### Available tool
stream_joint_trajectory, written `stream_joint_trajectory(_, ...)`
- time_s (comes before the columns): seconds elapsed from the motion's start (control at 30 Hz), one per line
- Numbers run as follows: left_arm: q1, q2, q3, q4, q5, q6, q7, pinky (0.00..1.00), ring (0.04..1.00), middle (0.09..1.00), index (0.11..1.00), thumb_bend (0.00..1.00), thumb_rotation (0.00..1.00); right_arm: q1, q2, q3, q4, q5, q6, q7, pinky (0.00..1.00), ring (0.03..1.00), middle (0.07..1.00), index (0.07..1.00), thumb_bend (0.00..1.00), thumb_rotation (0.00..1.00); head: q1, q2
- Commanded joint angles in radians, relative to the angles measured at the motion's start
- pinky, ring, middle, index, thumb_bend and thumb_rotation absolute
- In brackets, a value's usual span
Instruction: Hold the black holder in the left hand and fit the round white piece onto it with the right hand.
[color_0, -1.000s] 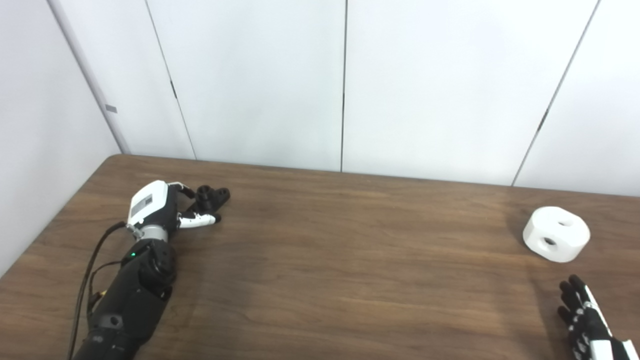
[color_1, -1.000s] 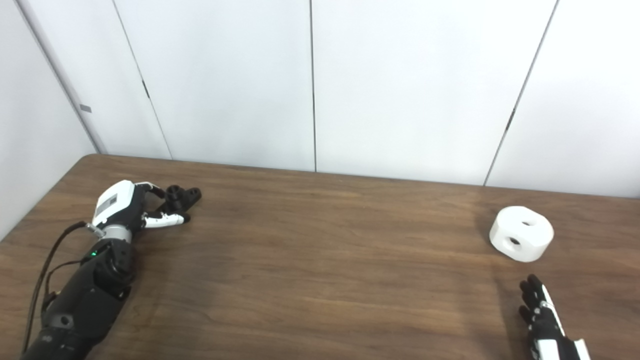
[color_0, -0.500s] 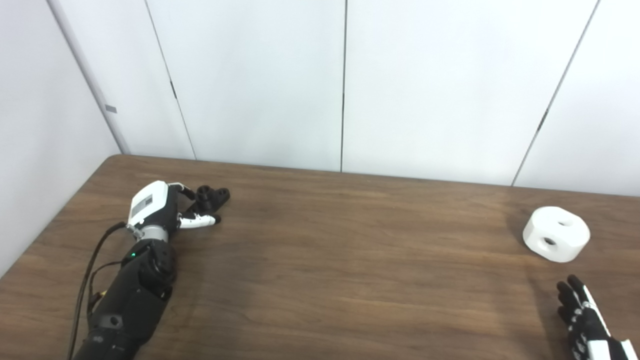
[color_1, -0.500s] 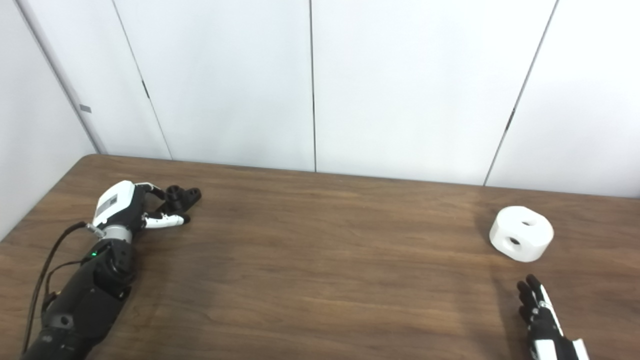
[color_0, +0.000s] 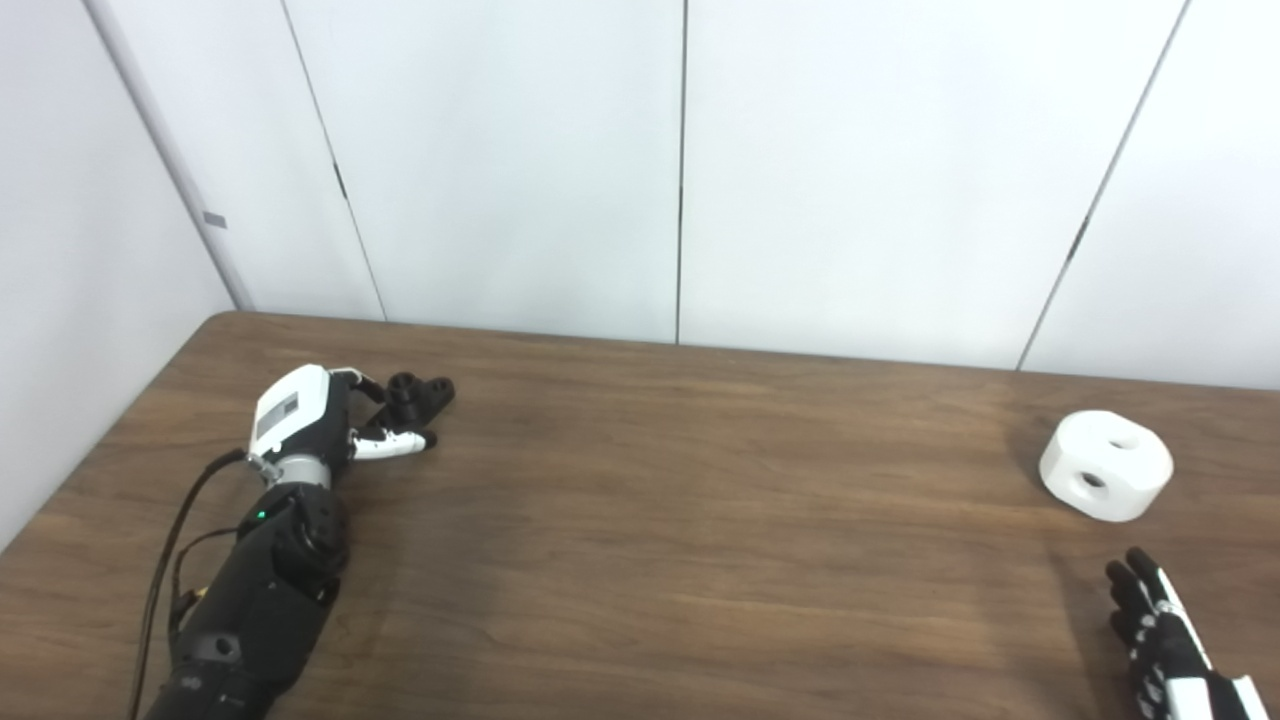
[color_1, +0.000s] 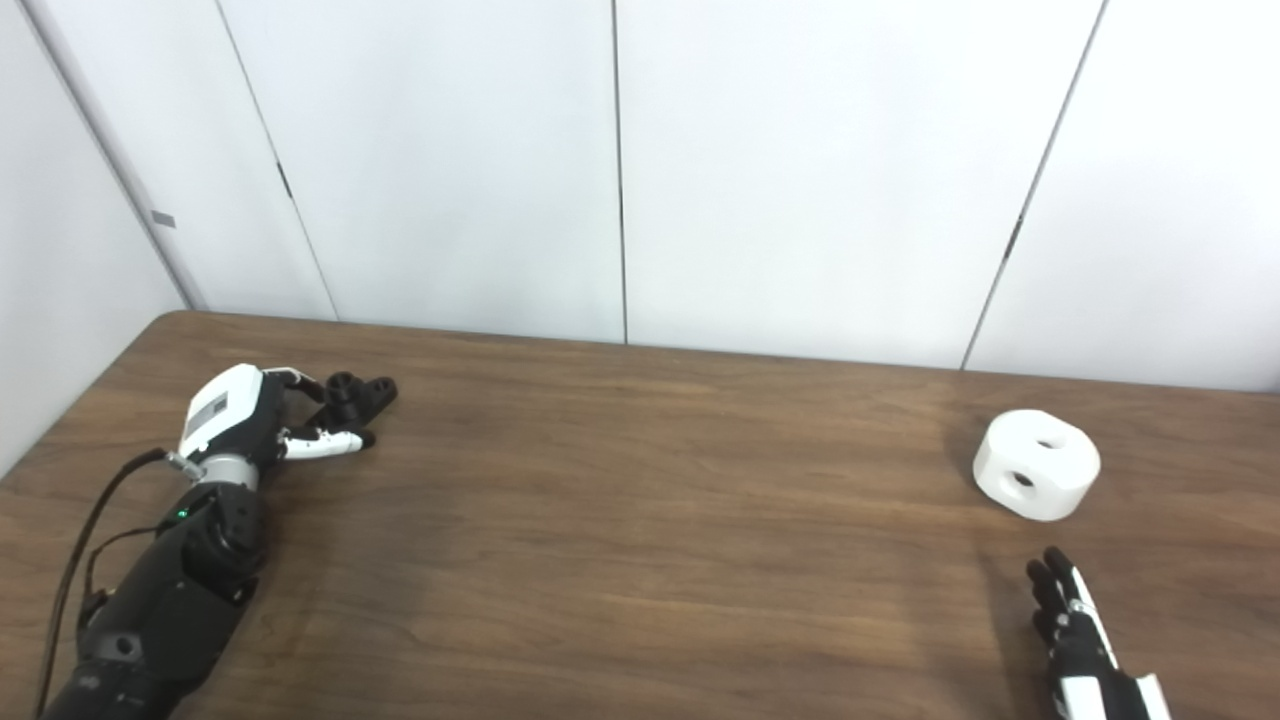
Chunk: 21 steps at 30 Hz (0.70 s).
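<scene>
The black holder lies on the wooden table at the far left. My left hand rests on the table right beside it, fingers apart, with fingers behind the holder and the thumb stretched out in front; it does not grip it. The round white piece, with holes in its top and side, sits on the table at the far right. My right hand is held open above the table near the front right corner, a short way in front of the white piece and apart from it.
White wall panels stand behind the table's back edge. A black cable runs along my left forearm. Bare wood lies between the two hands.
The whole picture has shifted slightly to the left, so the camera moved. My right hand has stayed in place. The left hand, holder and white piece keep their places.
</scene>
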Motion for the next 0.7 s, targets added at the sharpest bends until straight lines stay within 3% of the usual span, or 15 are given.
stream_joint_trajectory(0.0,-0.042,0.017,0.004,0.012,-0.002,-0.009,0.017,0.83,0.898,0.831,0.620,0.84,0.20,0.023,0.000,0.000,-0.011,-0.007,0.030,-0.005,1.00,0.989,0.962,0.981,0.71,1.00,0.000,0.001)
stream_joint_trajectory(0.27,-0.049,0.013,-0.001,0.036,-0.001,-0.011,0.025,0.80,0.895,0.833,0.619,0.83,0.19,0.023,0.004,0.002,-0.021,-0.005,0.048,-0.009,1.00,0.989,0.960,0.981,0.72,1.00,-0.006,0.004)
stream_joint_trajectory(0.47,-0.056,0.004,-0.014,0.084,-0.001,-0.053,0.059,0.81,0.884,0.820,0.597,0.81,0.12,0.023,0.004,0.003,-0.020,0.000,0.046,-0.006,1.00,0.995,0.965,0.985,0.73,1.00,-0.009,0.005)
stream_joint_trajectory(0.53,-0.059,-0.002,-0.014,0.101,-0.001,-0.066,0.074,0.81,0.880,0.817,0.515,0.58,0.08,0.023,0.004,0.004,-0.020,-0.005,0.044,-0.008,1.00,0.994,0.963,0.984,0.72,1.00,-0.010,0.004)
stream_joint_trajectory(0.67,-0.063,-0.013,-0.017,0.129,-0.002,-0.092,0.104,0.82,0.861,0.790,0.489,0.53,0.06,0.022,0.007,0.003,-0.021,-0.007,0.042,-0.011,1.00,0.988,0.957,0.982,0.72,1.00,-0.013,0.005)
